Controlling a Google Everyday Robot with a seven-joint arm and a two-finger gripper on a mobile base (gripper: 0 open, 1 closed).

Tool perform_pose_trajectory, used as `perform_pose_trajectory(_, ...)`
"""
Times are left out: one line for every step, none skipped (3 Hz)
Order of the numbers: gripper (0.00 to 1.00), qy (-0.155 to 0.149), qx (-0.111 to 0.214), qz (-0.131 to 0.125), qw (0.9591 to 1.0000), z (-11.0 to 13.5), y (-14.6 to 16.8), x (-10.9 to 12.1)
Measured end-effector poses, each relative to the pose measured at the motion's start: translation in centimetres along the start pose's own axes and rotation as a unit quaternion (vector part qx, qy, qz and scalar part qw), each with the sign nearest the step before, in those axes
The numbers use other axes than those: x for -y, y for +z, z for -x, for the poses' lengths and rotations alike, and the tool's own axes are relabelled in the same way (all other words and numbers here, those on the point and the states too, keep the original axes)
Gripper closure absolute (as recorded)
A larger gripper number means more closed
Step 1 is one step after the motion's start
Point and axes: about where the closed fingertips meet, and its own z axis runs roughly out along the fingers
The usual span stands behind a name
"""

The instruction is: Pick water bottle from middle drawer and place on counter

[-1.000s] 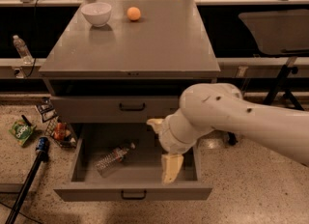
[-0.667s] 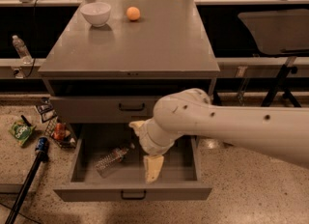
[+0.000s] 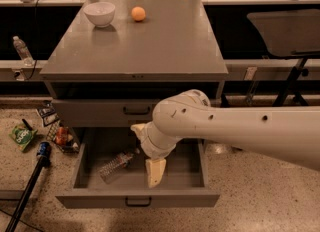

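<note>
The water bottle [image 3: 116, 165] lies on its side in the left half of the open middle drawer [image 3: 137, 199], cap toward the upper right. My gripper [image 3: 155, 171] hangs down inside the drawer, just right of the bottle and apart from it; a cream tip points at the drawer floor. My thick white arm comes in from the right and hides the drawer's middle. The counter [image 3: 150, 46] is the grey top of the cabinet, above the drawers.
A white bowl [image 3: 99, 13] and an orange [image 3: 138, 14] sit along the counter's back edge. The drawer front above [image 3: 100, 110] is shut. Another small clear bottle [image 3: 21, 49] stands on a ledge at left. Packets, a can [image 3: 62, 136] and a black pole [image 3: 27, 188] lie on the floor at left.
My arm and gripper have moved left across the open drawer, closer to the bottle. The bottle has not moved.
</note>
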Motion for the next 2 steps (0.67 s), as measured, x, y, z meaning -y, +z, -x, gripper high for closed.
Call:
perform_pose_trajectory(0.0,0.007,0.008,-0.012,0.9999,-3.1,6.2,2.1)
perform_pose_trajectory(0.0,0.024,0.016,-0.024,0.9993,-5.7,11.9,3.1)
